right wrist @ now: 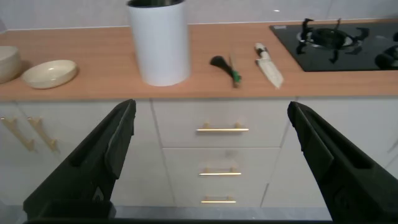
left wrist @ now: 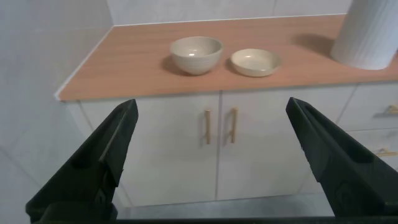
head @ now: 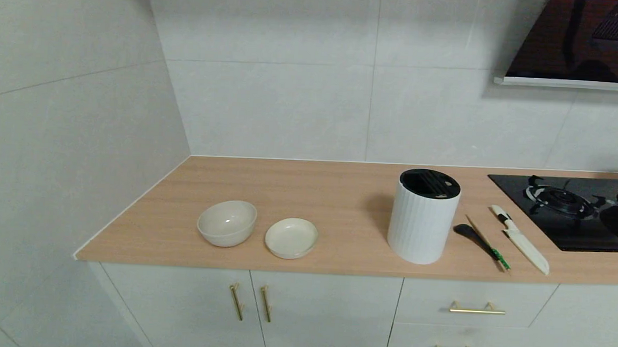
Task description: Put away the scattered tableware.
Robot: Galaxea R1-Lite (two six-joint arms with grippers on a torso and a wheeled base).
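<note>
Right gripper [right wrist: 211,112] and left gripper [left wrist: 211,107] are held wide, empty; ahead of the right, the flat knife [right wrist: 268,65] could be skidded away if pinched poorly.

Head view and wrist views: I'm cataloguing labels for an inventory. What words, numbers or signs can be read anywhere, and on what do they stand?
No text can be read anywhere.
Ribbed white utensil holder, deep bowl and shallow dish: plain, no print.
Chopsticks: pale specks on the green end, too small to read.
White knife: no marking can be made out.
Gas hob: no legible signs.
</note>
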